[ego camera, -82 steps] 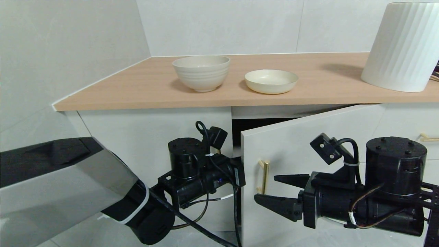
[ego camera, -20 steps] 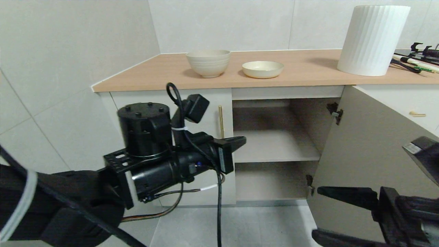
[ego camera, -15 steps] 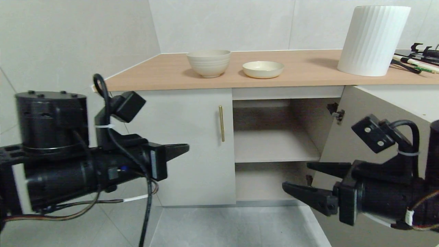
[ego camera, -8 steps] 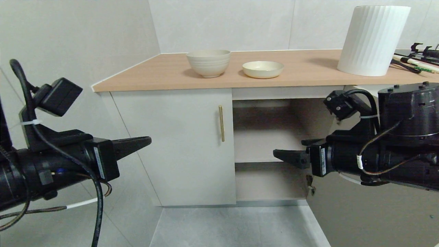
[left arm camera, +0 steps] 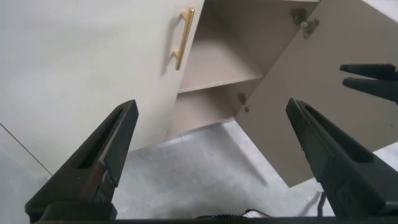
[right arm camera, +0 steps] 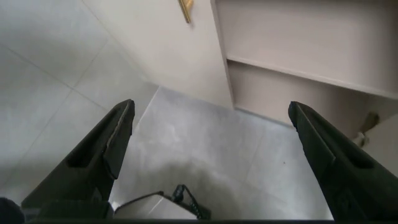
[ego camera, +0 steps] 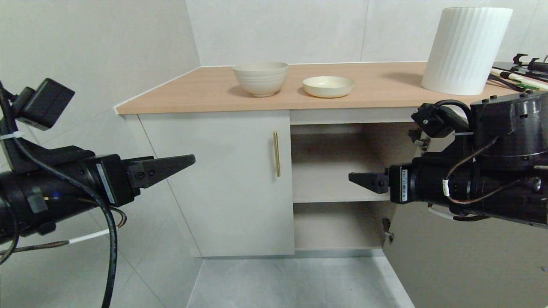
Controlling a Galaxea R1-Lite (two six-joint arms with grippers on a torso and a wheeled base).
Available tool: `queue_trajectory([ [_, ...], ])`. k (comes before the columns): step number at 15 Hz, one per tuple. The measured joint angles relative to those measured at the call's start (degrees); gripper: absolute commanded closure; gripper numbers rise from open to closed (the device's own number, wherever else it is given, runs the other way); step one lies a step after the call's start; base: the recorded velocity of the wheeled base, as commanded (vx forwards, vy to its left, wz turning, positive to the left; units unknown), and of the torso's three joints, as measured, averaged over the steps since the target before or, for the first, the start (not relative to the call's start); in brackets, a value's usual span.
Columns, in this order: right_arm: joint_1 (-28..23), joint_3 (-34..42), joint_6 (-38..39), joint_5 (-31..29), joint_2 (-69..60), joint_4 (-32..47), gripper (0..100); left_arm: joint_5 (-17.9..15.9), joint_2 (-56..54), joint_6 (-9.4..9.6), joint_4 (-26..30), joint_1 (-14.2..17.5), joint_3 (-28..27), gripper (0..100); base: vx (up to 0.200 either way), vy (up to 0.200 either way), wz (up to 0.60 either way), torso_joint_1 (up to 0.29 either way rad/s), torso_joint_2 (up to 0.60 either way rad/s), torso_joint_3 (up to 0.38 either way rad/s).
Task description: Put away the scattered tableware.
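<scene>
Left gripper (ego camera: 173, 164): at the left of the head view, below counter height and well short of the closed door. In its own wrist view its two fingers (left arm camera: 102, 158) were spread wide apart with only floor and cabinet between them. It held nothing and touched nothing.
Right gripper (ego camera: 364, 180): at the right of the head view, level with the cabinet's shelf (ego camera: 338, 182) and in front of the open compartment. Its wrist view showed the fingers (right arm camera: 99, 149) parted wide and empty, touching nothing.
Bowl (ego camera: 260, 78): upright on the wooden counter (ego camera: 192, 92), upper centre of the head view, above the closed door.
Shallow dish (ego camera: 328, 86): on the counter just right of the bowl, near it but apart.
Cabinet: the left door (ego camera: 222, 179) was shut and carried a gold handle (ego camera: 277, 154). The right door (ego camera: 428, 256) was swung open, baring the shelf and the space beneath it.
Ribbed white container (ego camera: 466, 51): upper right on the counter, well apart from the dish.
Hard to see: from the head view each gripper was side-on, so its spread could not be judged there. The right arm covered part of the open door and its hinge. Dark tools (ego camera: 522, 70) at the far right edge were cut off and could not be identified.
</scene>
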Motion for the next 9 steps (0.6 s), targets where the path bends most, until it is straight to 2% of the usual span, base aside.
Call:
queue_trajectory([
  [3,-0.63,-1.38,0.0,-0.09,-1.35,3.34,0,0.0,-0.41,0.05,0.09,0.22,-0.09,0,0.0,0.0,0.0,0.0,0.0,0.0],
  [8,-0.74,-1.79,0.02,-0.09,-3.04,4.02,0,0.0,-0.56,0.06,0.33,0.52,-0.13,0,0.0,0.0,0.0,0.0,0.0,0.0],
  [9,-0.74,-1.79,0.04,-0.09,-3.15,5.03,0,-0.02,-0.59,0.11,0.37,0.65,-0.17,0,0.2,0.0,0.0,0.007,0.0,0.007],
])
